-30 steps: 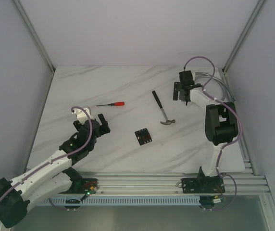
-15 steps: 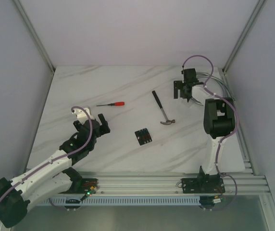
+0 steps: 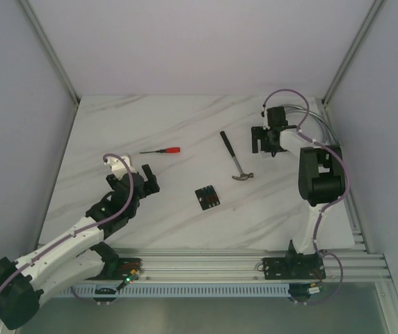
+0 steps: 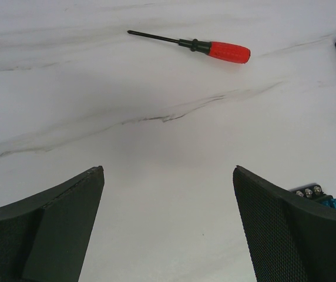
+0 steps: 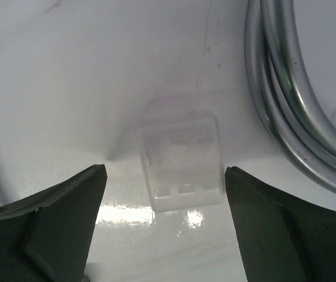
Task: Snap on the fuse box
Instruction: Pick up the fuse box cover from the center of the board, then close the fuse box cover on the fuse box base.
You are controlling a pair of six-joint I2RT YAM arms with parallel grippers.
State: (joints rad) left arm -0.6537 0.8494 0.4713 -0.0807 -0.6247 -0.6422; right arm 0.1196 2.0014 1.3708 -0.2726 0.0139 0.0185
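The right gripper (image 5: 165, 171) is spread wide around a blurred clear cover (image 5: 182, 161), which is not gripped. The left gripper (image 4: 168, 170) is likewise spread wide. The fuse box (image 3: 207, 197), lying on the table (image 3: 115, 118) nearby, is largely hidden behind one finger in the wrist view.

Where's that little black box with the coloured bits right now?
In the overhead view the fuse box lies mid-table, untouched, just nearer the arms than the hammer and right of the left end effector.

No legible text (anywhere visible)
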